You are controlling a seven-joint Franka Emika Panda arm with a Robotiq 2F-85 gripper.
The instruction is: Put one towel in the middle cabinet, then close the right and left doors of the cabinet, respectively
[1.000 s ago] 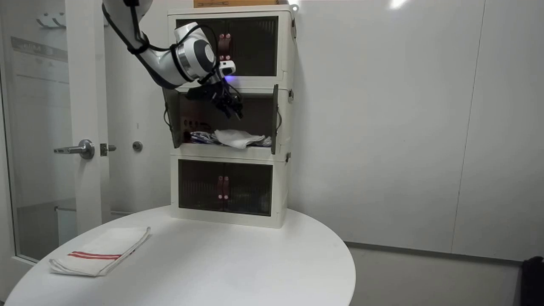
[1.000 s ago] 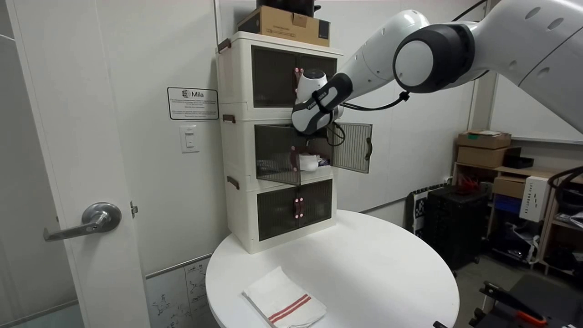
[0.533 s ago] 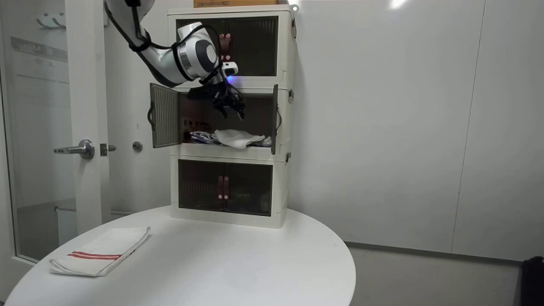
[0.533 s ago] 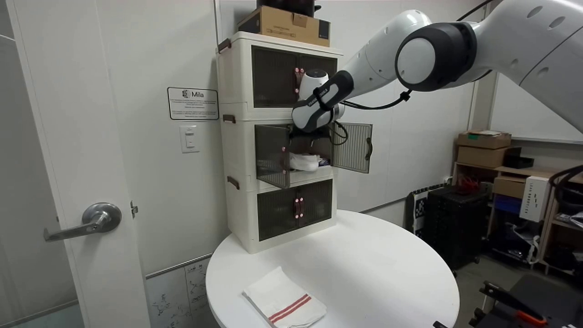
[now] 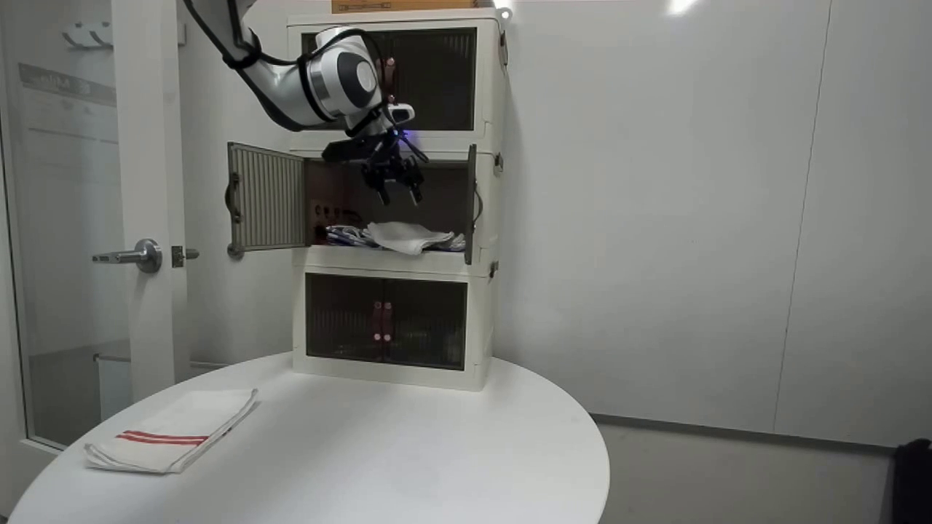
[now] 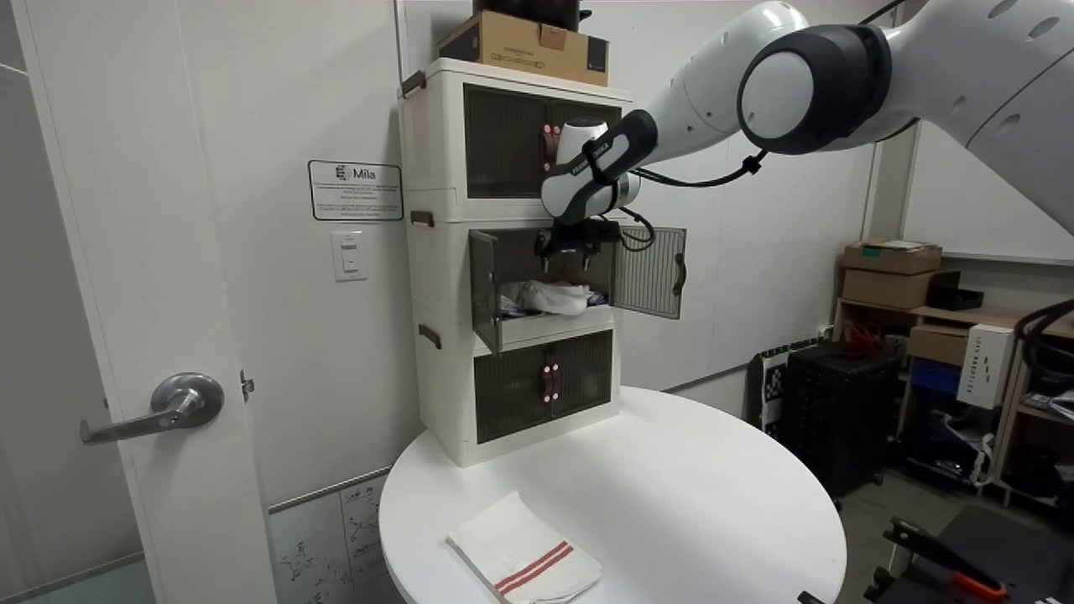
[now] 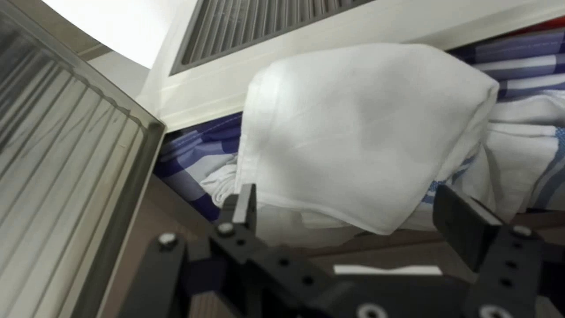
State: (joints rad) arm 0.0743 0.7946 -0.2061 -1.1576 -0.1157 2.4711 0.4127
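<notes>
A white towel (image 5: 408, 236) lies on folded cloths in the middle cabinet (image 5: 364, 258); it fills the centre of the wrist view (image 7: 362, 128). My gripper (image 5: 400, 198) is open and empty, above the towel at the cabinet opening. In the wrist view the jaws stand wide apart with the towel beyond them. The cabinet's left door (image 5: 266, 196) and right door (image 5: 471, 204) both stand open. They also show in an exterior view, left door (image 6: 485, 289) and right door (image 6: 648, 273). Another folded white towel with red stripes (image 5: 167, 437) lies on the table.
The round white table (image 5: 408, 451) carries the stacked cabinet. The upper doors (image 6: 503, 143) and lower doors (image 6: 512, 394) are shut. A cardboard box (image 6: 537, 50) sits on top. A ribbed door pane (image 7: 66, 176) is close beside the gripper in the wrist view.
The left door has swung further open, outward to the left. My gripper has shifted slightly right and turned, and its fingers show wider apart. The towels have not moved.
</notes>
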